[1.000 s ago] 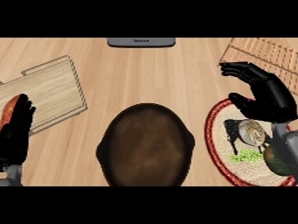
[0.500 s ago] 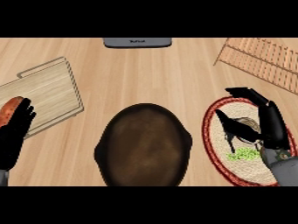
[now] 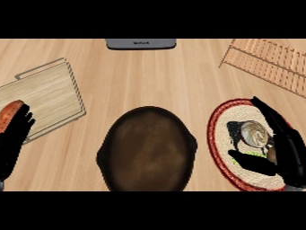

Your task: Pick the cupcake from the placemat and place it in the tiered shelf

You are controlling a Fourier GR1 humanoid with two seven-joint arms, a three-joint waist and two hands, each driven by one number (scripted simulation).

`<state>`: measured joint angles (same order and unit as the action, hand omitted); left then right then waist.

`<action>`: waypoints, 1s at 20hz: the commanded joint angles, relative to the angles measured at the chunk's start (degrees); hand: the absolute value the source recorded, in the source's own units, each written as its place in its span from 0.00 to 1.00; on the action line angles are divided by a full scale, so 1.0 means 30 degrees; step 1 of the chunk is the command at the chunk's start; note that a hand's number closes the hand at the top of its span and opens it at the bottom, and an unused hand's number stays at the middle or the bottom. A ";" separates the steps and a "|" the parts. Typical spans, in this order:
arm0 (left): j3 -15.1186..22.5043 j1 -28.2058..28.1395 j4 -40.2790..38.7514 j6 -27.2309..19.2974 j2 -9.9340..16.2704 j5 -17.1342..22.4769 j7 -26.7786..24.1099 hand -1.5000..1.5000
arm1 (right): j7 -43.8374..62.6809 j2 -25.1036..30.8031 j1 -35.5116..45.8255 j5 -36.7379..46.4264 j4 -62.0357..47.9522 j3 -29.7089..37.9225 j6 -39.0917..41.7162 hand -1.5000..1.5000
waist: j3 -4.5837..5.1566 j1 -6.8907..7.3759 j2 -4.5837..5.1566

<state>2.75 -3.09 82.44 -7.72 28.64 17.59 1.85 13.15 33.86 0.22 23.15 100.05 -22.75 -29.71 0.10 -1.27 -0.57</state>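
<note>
On the round placemat [image 3: 223, 134] at near right, the cupcake [image 3: 254, 134] sits between the straight fingers and spread thumb of the right hand [image 3: 284, 146], not yet gripped. Judged light, soft and easily crushed on its swirled top, it is best taken by the sides of its base. Left hand [image 3: 6, 143] rests open at near left; the tiered shelf [image 3: 277, 63] stands far right.

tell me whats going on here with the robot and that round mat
The right hand is down over the placemat, its fingers and thumb on either side of the cupcake, which sits on the mat, not yet lifted. The tiered shelf waits at the upper right. The left hand rests open by the cutting board.
</note>
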 commanded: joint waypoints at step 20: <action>-0.1064 -0.0473 -0.0115 0.2192 -0.0100 0.0002 -0.0022 0.50 | 1.1463 0.3437 0.3891 0.4002 0.1654 -0.2058 1.6228 0.00 | -0.0034 0.0621 0.0193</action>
<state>1.07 -1.55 80.97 -4.60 27.44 16.40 2.02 49.49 46.45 10.80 32.87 109.62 -29.04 16.55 -0.08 0.40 -0.11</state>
